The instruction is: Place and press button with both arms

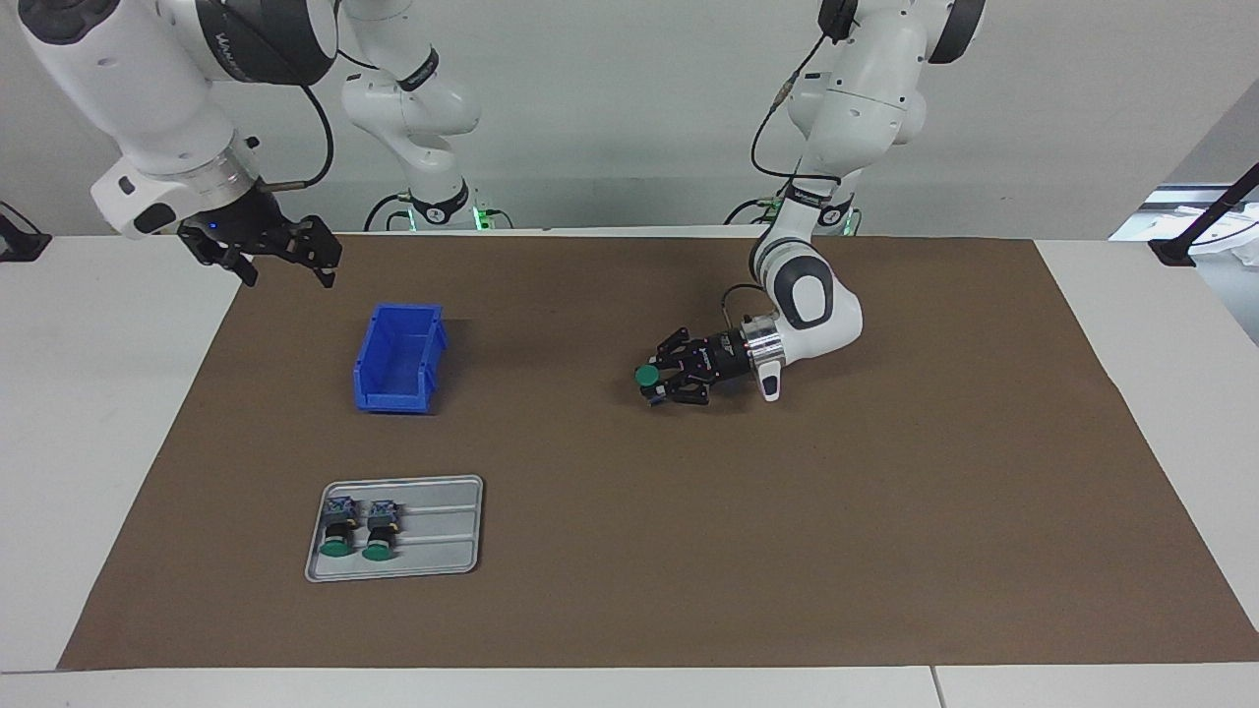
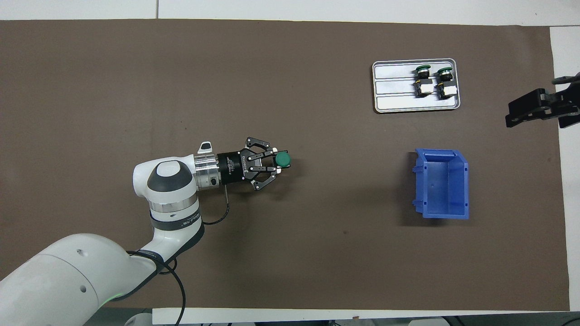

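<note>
R gripper (image 1: 287,264) raised w/ fingers spread wide, empty, above mat edge, blue bin (image 1: 398,359), grey ridged tray (image 1: 448,536) w/ two spare buttons (image 1: 359,528), L gripper (image 1: 657,383) low over mat centre, clamped on green-capped button (image 1: 646,377), its contact block mostly hidden by fingers.

Left arm extended low, wrist horizontal; left gripper (image 1: 657,382) was clamped on a load. Right arm waited raised; right gripper (image 1: 290,265) pointed downward, fingers spread.
</note>
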Available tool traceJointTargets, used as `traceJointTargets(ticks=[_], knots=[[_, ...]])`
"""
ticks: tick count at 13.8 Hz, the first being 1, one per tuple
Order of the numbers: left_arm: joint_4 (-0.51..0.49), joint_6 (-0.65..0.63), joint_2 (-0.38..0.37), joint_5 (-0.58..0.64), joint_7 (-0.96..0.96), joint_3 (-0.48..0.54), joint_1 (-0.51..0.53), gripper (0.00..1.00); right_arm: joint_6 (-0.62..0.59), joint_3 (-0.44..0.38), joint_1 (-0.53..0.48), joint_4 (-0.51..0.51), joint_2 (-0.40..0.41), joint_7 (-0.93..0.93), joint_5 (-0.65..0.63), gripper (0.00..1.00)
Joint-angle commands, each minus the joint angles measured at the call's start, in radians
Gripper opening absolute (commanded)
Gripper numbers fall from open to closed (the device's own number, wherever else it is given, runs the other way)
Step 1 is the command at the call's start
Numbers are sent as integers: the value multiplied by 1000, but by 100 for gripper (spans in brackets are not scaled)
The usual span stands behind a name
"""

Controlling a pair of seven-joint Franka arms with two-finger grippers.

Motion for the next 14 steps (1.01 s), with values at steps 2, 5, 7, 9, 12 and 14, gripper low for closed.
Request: traceJointTargets(ticks=[2, 5, 7, 9, 12, 14], knots=[[-16, 4, -11, -27, 21, 8, -10, 23, 7, 6, -10, -31, -26, -21, 10, 98], [-16, 21, -11, -27, 14, 8, -13, 24, 7, 6, -12, -31, -26, -21, 8, 98], [-16, 25, -14, -27, 11, 8, -15, 27, 7, 6, -12, -31, -26, -22, 8, 98], [-16, 27, -14, -27, 11, 8, -15, 41, 7, 6, -10, -31, -26, -22, 10, 98], [-16, 28, -20, -27, 11, 9, -16, 100, 7, 6, -12, -31, -26, -21, 8, 98], [-14, 30, -20, -27, 10, 9, -16, 100, 7, 6, -10, -31, -26, -22, 10, 98]])
